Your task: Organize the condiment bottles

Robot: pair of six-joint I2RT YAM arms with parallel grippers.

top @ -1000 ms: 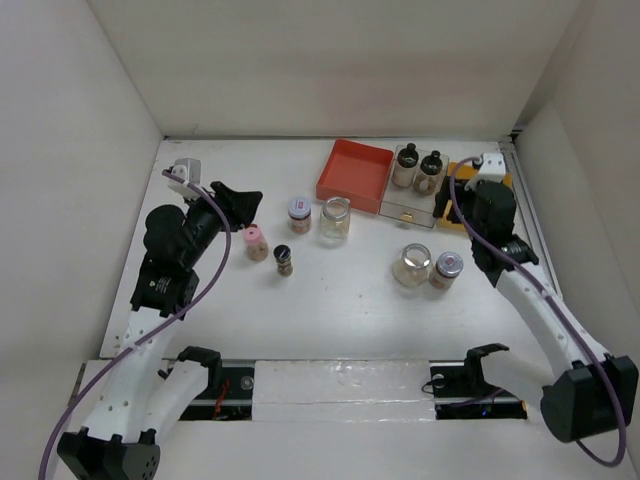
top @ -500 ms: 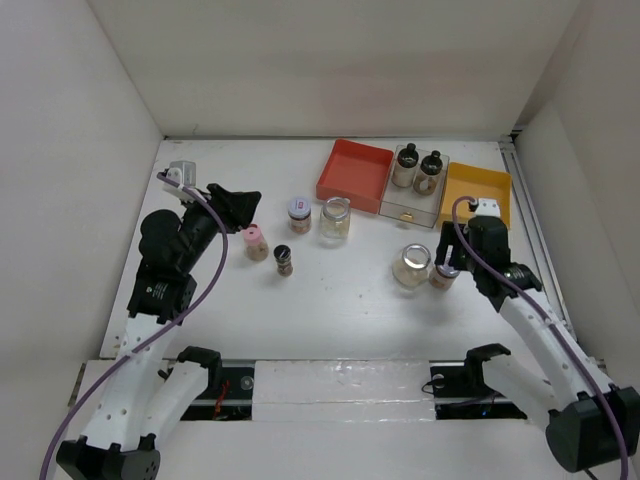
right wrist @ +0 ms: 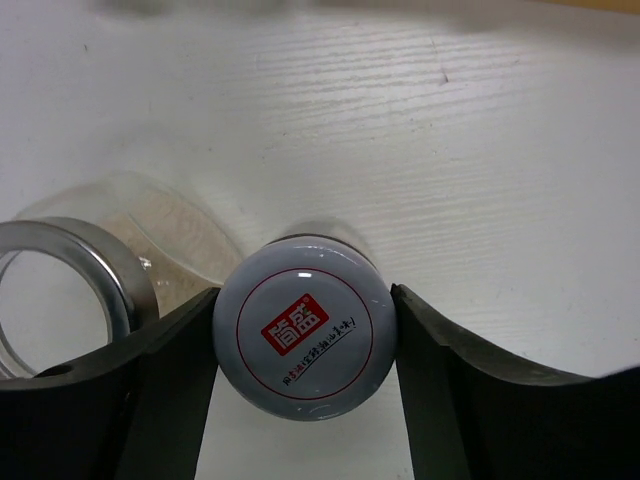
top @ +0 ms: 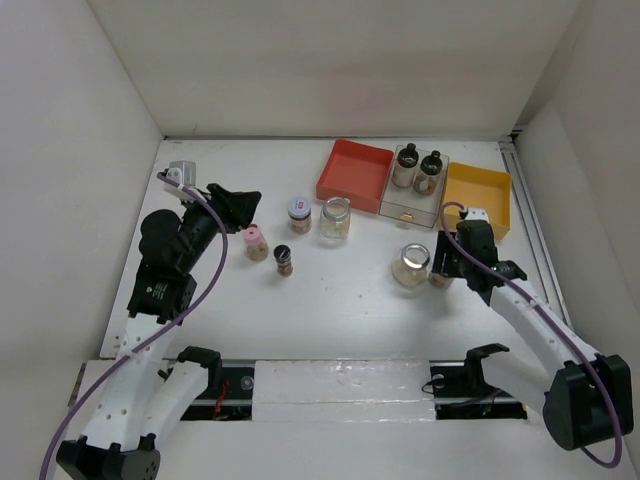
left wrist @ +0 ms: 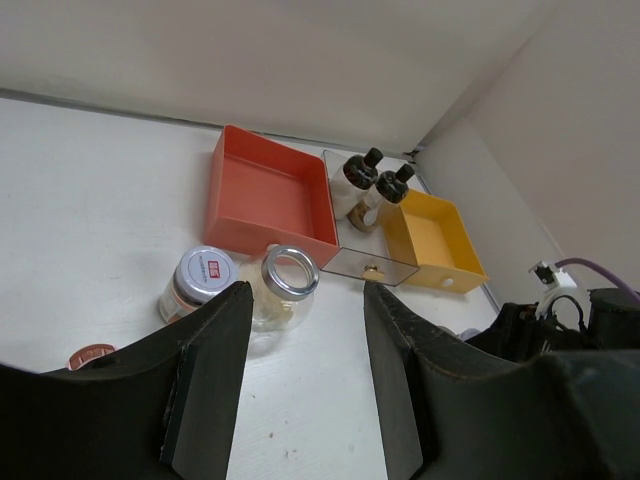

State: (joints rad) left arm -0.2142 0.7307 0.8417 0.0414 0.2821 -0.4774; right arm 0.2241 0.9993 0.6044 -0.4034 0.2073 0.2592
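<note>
Right gripper (top: 443, 265) came down from yellow tray (top: 478, 190); jaws now press both sides of short jar (right wrist: 305, 335), at 3 o'clock of clear glass jar (top: 412, 264) on tabletop (top: 340, 300). Left gripper (left wrist: 305, 295): jaws narrow, empty.

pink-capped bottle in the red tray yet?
No, the pink-capped bottle stands on the table, well left of the red tray.
</note>
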